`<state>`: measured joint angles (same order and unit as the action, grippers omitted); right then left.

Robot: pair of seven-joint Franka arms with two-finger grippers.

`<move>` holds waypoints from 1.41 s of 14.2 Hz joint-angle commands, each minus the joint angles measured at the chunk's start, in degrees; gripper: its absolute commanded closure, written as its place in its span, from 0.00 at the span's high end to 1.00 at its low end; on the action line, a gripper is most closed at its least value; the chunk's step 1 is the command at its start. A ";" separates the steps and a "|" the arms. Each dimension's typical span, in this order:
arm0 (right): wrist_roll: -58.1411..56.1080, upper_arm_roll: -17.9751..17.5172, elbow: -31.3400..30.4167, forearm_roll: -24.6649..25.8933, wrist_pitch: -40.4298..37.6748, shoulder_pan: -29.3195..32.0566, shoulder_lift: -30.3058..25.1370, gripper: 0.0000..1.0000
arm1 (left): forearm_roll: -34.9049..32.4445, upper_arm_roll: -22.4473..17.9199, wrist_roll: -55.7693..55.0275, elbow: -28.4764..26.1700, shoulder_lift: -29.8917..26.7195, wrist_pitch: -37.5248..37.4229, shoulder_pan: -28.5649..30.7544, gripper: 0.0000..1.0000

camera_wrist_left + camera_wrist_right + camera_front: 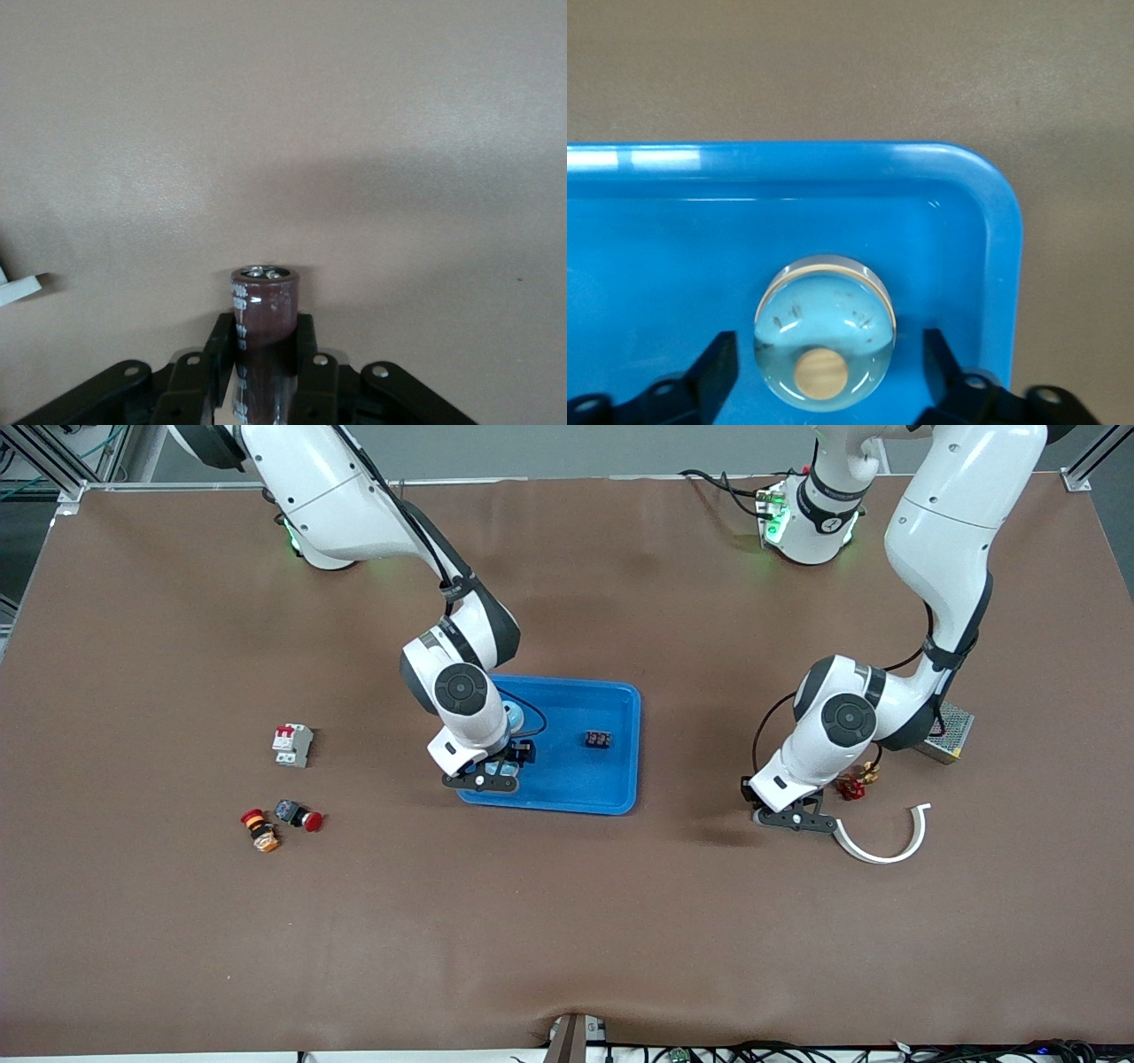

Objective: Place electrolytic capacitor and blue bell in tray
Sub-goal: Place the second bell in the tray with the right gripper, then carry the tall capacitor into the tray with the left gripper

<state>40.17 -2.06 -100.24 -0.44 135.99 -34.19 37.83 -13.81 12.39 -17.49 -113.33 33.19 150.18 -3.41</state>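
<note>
The blue tray [620,717] lies at the table's middle. My right gripper [483,777] is low over the tray's corner nearest the right arm's end. It is open in the right wrist view [831,359], with one finger on each side of the light blue bell [824,332] and not touching it. The bell lies in the tray [833,164] close to its rim. My left gripper [793,819] is low over the bare table toward the left arm's end. It is shut [264,335] on a dark brown electrolytic capacitor [264,305], held upright.
A small black part [598,739] lies in the tray. A white curved strip [886,849], a small red part [852,786] and a metal box [946,733] lie beside the left gripper. A white and red breaker [291,744] and two red push buttons [299,815] [260,830] lie toward the right arm's end.
</note>
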 commanded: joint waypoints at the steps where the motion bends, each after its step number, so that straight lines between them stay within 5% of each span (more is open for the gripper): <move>1: -0.01 0.57 -0.13 0.44 -6.41 -0.88 -4.32 1.00 | -1.30 0.00 -3.07 1.00 0.21 0.12 0.34 0.00; 6: -14.83 1.01 -0.21 0.44 -28.37 3.77 -22.33 1.00 | -0.52 0.26 -14.91 0.65 -0.32 -0.41 1.74 0.00; 10: -19.51 1.10 -0.04 0.53 -39.82 9.92 -32.89 1.00 | 0.19 0.70 -34.94 0.92 -1.19 -1.99 1.30 0.00; 15: -22.33 1.19 -0.13 0.62 -44.67 16.95 -40.90 1.00 | 0.19 4.04 -48.92 0.91 -2.25 -2.17 1.13 0.00; 20: -31.37 0.92 0.83 -0.26 -44.06 28.10 -42.32 1.00 | 0.19 7.46 -63.94 1.53 -3.66 -2.17 1.13 0.00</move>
<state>12.07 0.02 -98.70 -0.03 91.25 -11.43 -3.63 -13.76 18.29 -74.74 -111.88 31.33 149.36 -2.36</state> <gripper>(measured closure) 0.000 0.683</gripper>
